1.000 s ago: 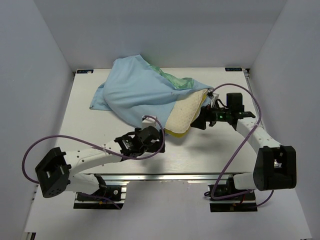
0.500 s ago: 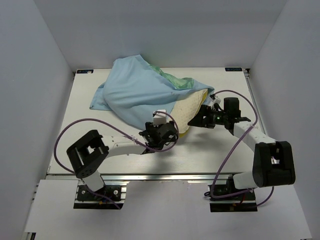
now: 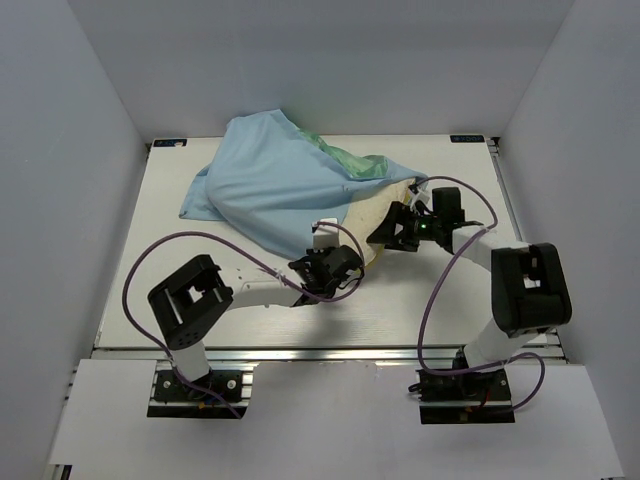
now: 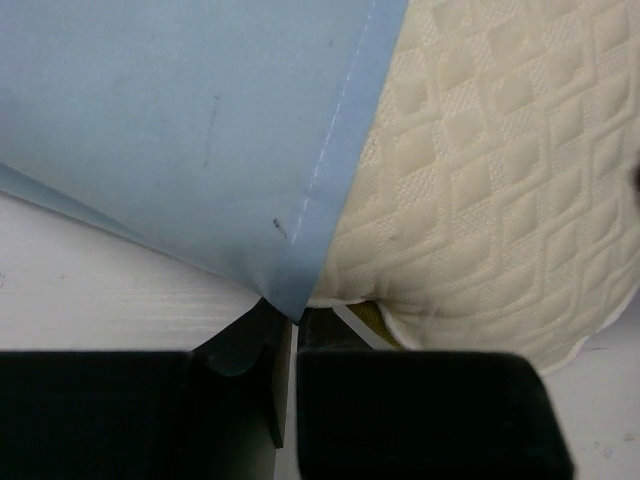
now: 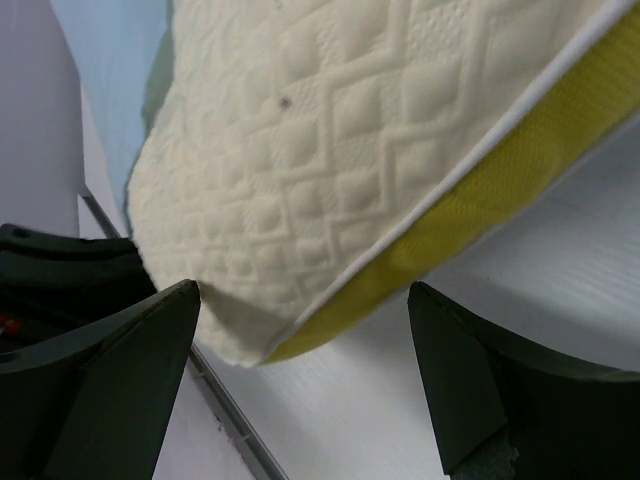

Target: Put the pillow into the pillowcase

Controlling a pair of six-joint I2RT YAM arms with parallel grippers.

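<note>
Fingers [image 4: 420, 410] of the left gripper [image 4: 293, 335] clamp the pillowcase [image 4: 180, 130] hem while the right gripper [image 5: 300, 300] gapes around the bare corner of the pillow [image 5: 300, 150], which lies half sheathed on the table [image 3: 160, 190], so I'd next drag that hem over it.

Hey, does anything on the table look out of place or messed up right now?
Nothing is spilled or damaged. The pillowcase lies rumpled and askew, covering only part of the pillow; the pillow's near corner sticks out bare.
</note>
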